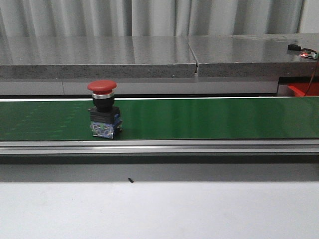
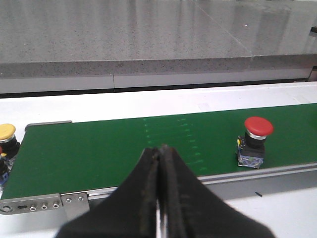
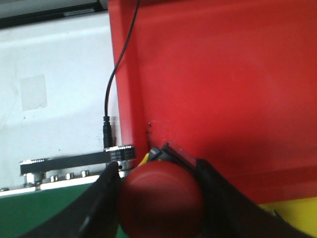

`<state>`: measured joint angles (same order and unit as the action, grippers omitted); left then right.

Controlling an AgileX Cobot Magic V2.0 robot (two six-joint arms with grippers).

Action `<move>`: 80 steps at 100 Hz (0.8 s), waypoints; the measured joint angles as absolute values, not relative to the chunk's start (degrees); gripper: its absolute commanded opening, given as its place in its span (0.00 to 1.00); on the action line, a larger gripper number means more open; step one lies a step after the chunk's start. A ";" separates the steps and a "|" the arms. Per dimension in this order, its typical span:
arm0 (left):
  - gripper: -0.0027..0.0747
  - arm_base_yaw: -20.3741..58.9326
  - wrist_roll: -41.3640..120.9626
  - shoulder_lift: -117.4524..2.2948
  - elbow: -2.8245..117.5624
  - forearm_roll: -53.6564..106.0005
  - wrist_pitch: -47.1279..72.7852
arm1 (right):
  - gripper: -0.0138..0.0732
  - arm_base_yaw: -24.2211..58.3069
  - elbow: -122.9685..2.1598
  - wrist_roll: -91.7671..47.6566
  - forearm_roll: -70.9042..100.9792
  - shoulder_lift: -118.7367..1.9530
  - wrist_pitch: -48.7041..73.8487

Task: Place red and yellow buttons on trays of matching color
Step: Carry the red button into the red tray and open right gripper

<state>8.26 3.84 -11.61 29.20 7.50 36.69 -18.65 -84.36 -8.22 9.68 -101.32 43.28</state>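
A red button [image 1: 102, 108] with a black and blue base stands upright on the green belt [image 1: 209, 118]; the left wrist view shows this red button [image 2: 257, 135] too, off to one side of my left gripper [image 2: 161, 149]. That gripper is shut with nothing in it, hanging over the belt's near edge. A yellow button [image 2: 6, 132] sits at the belt's end. My right gripper [image 3: 157, 173] is shut on a second red button [image 3: 161, 201], held over the rim of the red tray [image 3: 223, 74]. A strip of the yellow tray [image 3: 292, 218] shows beside it. Neither gripper shows in the front view.
A grey stone ledge [image 1: 149, 55] runs behind the belt, and a metal rail [image 1: 159, 146] along its front. A black cable [image 3: 111, 89] plugs in next to the red tray's wall. A corner of the red tray [image 1: 300, 89] shows at the far right.
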 measured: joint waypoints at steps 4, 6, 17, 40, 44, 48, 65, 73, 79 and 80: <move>0.01 8.26 3.84 -11.61 29.20 7.50 36.69 | 0.32 -18.78 -84.36 -8.22 10.06 -102.47 42.27; 0.01 8.26 3.84 -11.61 29.20 7.50 36.69 | 0.32 -18.87 -84.36 -8.18 10.25 -103.04 41.73; 0.01 8.26 3.84 -11.61 29.20 7.50 36.69 | 0.32 -18.87 -84.36 -8.18 11.50 -105.64 38.92; 0.01 8.26 3.84 -11.61 29.20 7.50 36.69 | 0.32 -18.87 -84.36 -8.09 13.63 -110.81 35.62; 0.01 8.26 3.84 -11.61 29.20 7.50 36.69 | 0.32 -18.87 -84.36 -8.09 13.79 -111.57 35.21; 0.01 8.26 3.84 -11.61 29.20 7.50 36.69 | 0.32 -18.87 -84.48 -8.09 13.90 -112.32 34.86; 0.01 8.26 3.84 -11.61 29.20 7.50 36.69 | 0.33 -18.87 -84.82 -8.09 14.12 -114.05 34.32; 0.01 8.26 3.84 -11.61 29.20 7.50 36.69 | 0.35 -18.87 -85.09 -8.04 14.45 -114.66 34.19; 0.01 8.26 3.84 -11.61 29.20 7.50 36.69 | 0.40 -18.87 -85.33 -8.04 14.83 -115.17 34.04; 0.01 8.26 3.84 -11.61 29.20 7.50 36.69 | 0.41 -18.87 -85.33 -8.04 14.82 -115.15 33.87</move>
